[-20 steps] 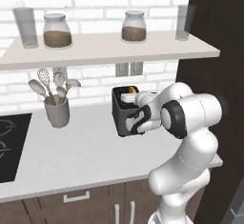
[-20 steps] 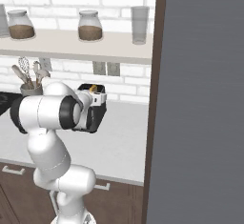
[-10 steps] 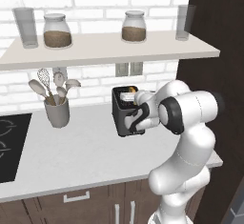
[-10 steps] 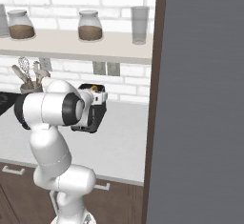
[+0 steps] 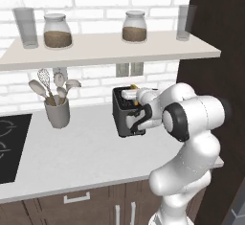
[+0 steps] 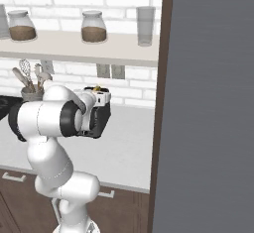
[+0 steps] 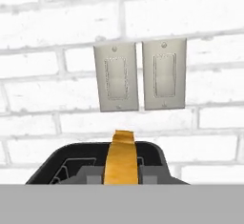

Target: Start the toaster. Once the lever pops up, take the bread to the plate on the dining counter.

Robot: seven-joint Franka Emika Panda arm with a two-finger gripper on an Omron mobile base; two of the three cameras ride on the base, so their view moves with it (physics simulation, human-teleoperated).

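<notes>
White arm reaches forward over the counter (image 5: 72, 157), hand level with the toaster top. Gripper (image 5: 135, 96) sits right at the slots; jaws hidden by the hand, can't tell if wide or narrow, or whether the bread is gripped. Toaster (image 5: 125, 118) stands dark on the counter near the wall. Bread (image 7: 121, 158) stands upright in a slot, orange crust edge poking above the rim, so probably popped and ready to lift. Not yet out. Left to do: pull the slice, carry it to the plate. Behind: two light switches (image 7: 139, 77), utensil crock (image 5: 56, 109) off left, jars on the shelf (image 5: 110, 49).
</notes>
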